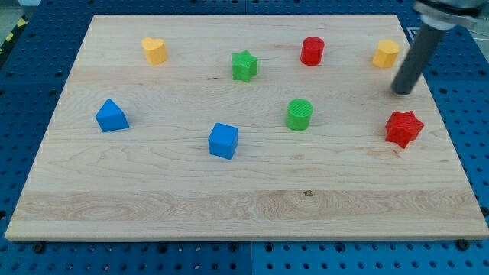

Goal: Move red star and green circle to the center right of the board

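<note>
The red star (403, 127) lies near the board's right edge, about mid-height. The green circle (299, 114) stands right of the board's middle, well to the left of the red star. My tip (402, 92) is above the red star toward the view's top, a short gap from it, and below the yellow block at the top right. The rod rises up to the view's top right corner.
The wooden board (153, 191) rests on a blue perforated table. Other blocks: a yellow heart (154, 50), green star (244, 65), red cylinder (312, 50), yellow block (386, 53), blue triangular block (111, 115) and blue cube (223, 140).
</note>
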`<state>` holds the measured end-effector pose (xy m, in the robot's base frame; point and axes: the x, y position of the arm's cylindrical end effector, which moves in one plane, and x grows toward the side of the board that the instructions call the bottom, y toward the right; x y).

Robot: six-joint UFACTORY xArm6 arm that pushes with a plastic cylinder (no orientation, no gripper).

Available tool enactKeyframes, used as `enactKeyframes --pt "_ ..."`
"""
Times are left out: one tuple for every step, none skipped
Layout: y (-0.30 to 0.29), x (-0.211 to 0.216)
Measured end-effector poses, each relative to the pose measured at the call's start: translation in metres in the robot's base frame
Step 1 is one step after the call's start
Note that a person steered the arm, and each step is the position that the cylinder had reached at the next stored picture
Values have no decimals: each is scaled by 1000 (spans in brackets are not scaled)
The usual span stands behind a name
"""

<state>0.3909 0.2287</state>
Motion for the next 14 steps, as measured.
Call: enactKeyframes --pt "-54 0" --pt "-119 0" --pt "-181 0" --pt "-217 12" --pt "-204 60" --pt "-147 70" --pt "-65 42" --pt "-61 37" --pt "-98 28" --pt "-88 -7" --pt "-54 -22" --pt "-24 -6" --pt "-15 25" --pt "-30 14"
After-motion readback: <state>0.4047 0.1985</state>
